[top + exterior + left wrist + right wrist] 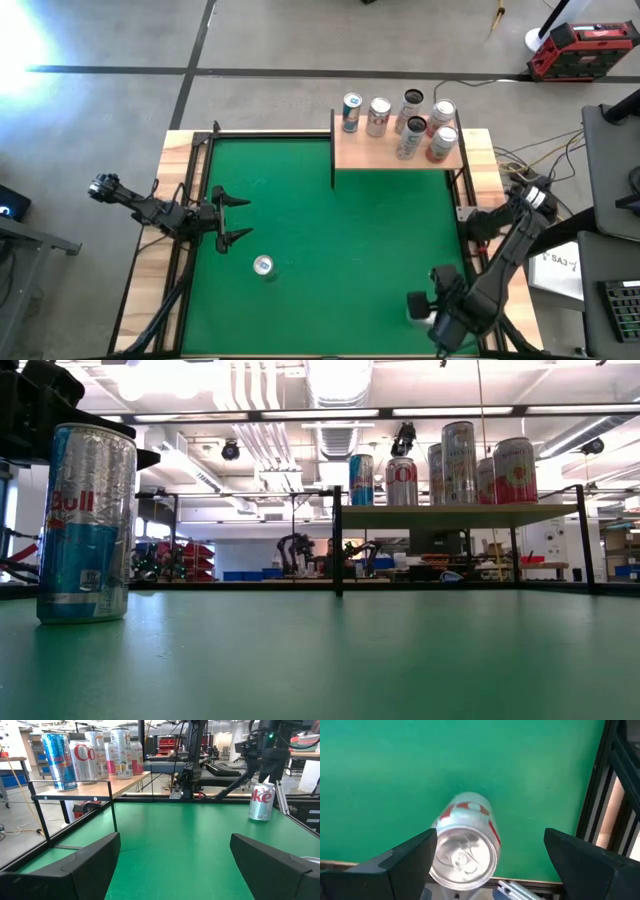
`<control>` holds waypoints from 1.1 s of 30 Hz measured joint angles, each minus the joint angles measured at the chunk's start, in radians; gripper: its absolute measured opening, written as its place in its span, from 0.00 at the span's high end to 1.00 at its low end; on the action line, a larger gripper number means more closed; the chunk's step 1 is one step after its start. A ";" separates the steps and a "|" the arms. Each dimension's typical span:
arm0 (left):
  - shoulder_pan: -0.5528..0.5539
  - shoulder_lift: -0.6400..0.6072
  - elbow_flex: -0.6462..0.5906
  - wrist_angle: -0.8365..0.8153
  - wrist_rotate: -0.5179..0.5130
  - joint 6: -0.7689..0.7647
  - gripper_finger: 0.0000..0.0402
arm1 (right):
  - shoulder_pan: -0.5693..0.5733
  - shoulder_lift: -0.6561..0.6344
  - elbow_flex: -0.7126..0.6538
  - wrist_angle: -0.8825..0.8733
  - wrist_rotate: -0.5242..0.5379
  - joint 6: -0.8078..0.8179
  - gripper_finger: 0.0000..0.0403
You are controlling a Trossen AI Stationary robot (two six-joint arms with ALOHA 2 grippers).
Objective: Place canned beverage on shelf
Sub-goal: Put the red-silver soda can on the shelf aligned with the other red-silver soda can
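So my right gripper (487,857) is hanging over the near right corner of the green felt table (340,230), looking straight down, fingers spread wide with a Diet Coke can (465,852) standing upright below them, not pinched. In the left wrist view that same can (261,801) is sitting by the table's edge. My left gripper (238,219) is waiting at the left side, also spread wide and holding nothing. A Red Bull can (263,266) is standing upright on the felt just beside it. The shelf (398,150) is sitting at the far right edge, already carrying 6 upright cans (397,120).
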 joint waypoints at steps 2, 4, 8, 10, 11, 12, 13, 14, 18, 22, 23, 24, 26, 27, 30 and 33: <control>0.000 0.000 0.000 0.000 0.000 0.000 0.10 | 0.011 0.001 0.000 0.005 0.005 -0.027 0.11; 0.000 0.000 0.000 0.000 0.000 0.000 0.10 | 0.018 0.000 0.000 0.003 0.038 -0.053 0.11; 0.000 0.000 0.000 0.000 0.000 0.000 0.10 | 0.024 -0.015 0.000 0.010 0.108 -0.079 0.11; 0.000 0.000 0.000 0.000 0.000 0.000 0.10 | 0.024 -0.019 0.000 0.036 0.115 -0.112 0.11; 0.000 0.000 0.000 0.000 0.000 0.000 0.10 | 0.024 -0.019 0.000 0.050 0.112 -0.132 0.11; 0.000 0.000 0.000 0.000 0.000 0.000 0.10 | 0.026 -0.013 0.000 0.065 0.109 -0.148 0.11; 0.000 0.000 0.000 0.000 0.000 0.000 0.10 | 0.029 -0.007 0.000 0.082 0.108 -0.167 0.11; 0.000 0.000 0.000 0.000 0.000 0.000 0.10 | 0.032 -0.001 0.000 0.098 0.107 -0.189 0.11; 0.000 0.000 0.000 0.000 0.000 0.000 0.10 | 0.038 0.012 0.000 0.111 0.106 -0.243 0.11; 0.000 0.000 0.000 0.000 0.000 0.000 0.10 | 0.038 0.017 0.000 0.120 0.109 -0.324 0.11; 0.000 0.000 0.000 0.000 0.000 0.000 0.10 | 0.039 0.018 0.000 0.124 0.108 -0.348 0.11; 0.000 0.000 0.000 0.000 0.000 0.000 0.10 | 0.039 0.020 0.000 0.129 0.108 -0.377 0.11; 0.000 0.000 0.000 0.000 0.000 0.000 0.10 | 0.039 0.028 0.000 0.138 0.107 -0.429 0.11; 0.000 0.000 0.000 0.000 0.000 0.000 0.10 | 0.039 0.033 0.000 0.139 0.106 -0.453 0.11; 0.000 0.000 0.000 -0.001 0.000 0.000 0.10 | 0.039 0.047 0.000 0.140 0.105 -0.512 0.11; 0.000 0.000 0.000 0.000 0.000 0.000 0.10 | 0.039 0.053 0.000 0.139 0.104 -0.554 0.11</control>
